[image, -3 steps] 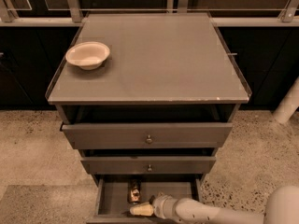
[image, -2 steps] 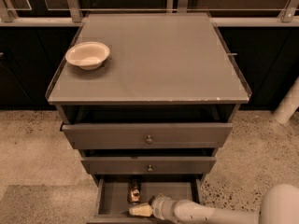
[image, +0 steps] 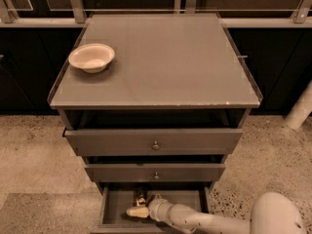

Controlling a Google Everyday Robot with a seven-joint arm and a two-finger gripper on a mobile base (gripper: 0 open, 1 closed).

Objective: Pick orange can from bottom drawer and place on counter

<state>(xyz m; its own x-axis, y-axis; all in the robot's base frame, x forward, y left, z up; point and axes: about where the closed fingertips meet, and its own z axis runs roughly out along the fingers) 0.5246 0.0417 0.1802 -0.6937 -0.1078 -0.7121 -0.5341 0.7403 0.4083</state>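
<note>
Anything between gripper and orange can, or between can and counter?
Nothing visible between the gripper and the orange can, both in the bottom drawer. Upward, the two pulled-out upper drawers jut out above the can; it likely must come forward first. The counter holds a bowl, far left.

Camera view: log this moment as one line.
hand: in bottom drawer, next to orange can | orange can: in drawer, not on counter | counter: cream bowl, left
</note>
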